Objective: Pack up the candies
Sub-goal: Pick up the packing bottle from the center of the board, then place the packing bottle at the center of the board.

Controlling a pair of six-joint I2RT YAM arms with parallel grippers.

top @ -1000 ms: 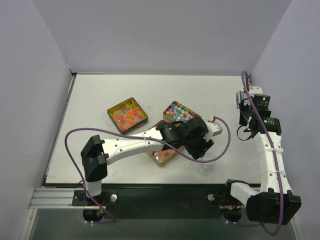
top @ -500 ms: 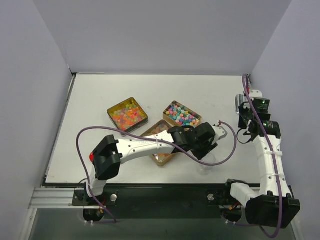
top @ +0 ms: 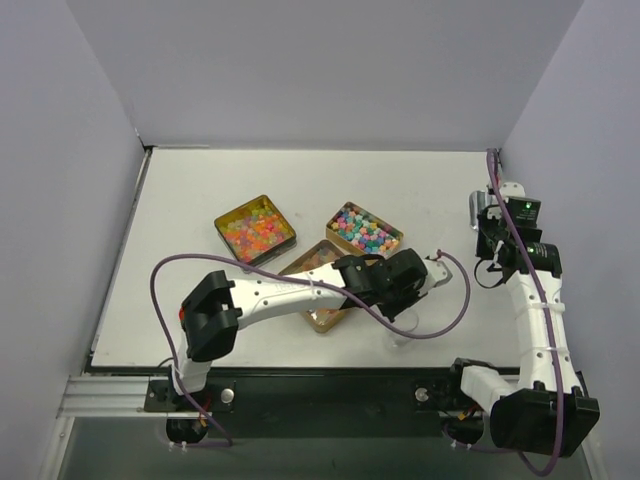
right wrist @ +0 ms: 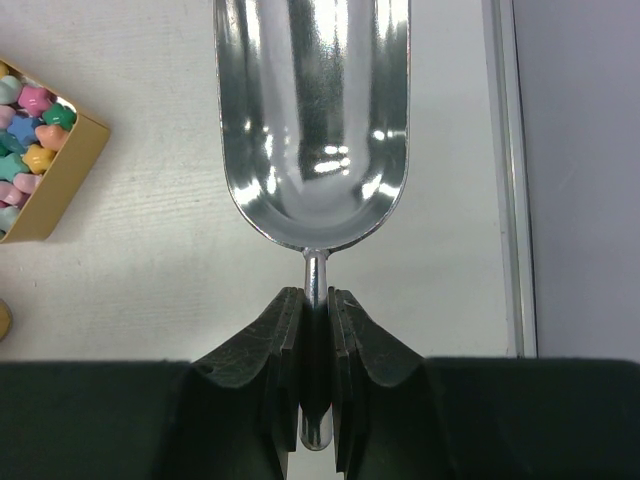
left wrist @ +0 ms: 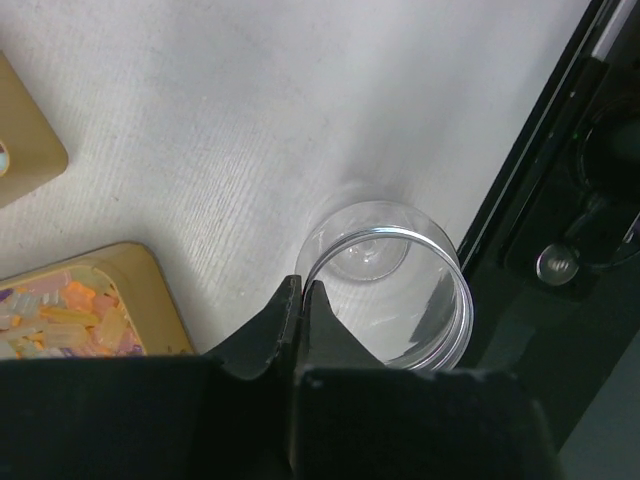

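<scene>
Pinched at the rim by the left hand (left wrist: 302,292), the jar (left wrist: 400,300) could be tipped. A scoop (right wrist: 312,120) is gripped by the right hand (right wrist: 316,300).

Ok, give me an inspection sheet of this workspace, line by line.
Surface: white table.
Job's things: candies in three open tins; empty clear jar near the front edge; empty metal scoop.
Clutter: small red patch under the left arm, cannot tell what it is.
Hands: left hand shut on the jar's rim; right hand shut on the scoop's handle.
Cables: purple cables; one curls over the table beside the jar.
Surroundings: plain grey walls on three sides; black rail in front.
</scene>
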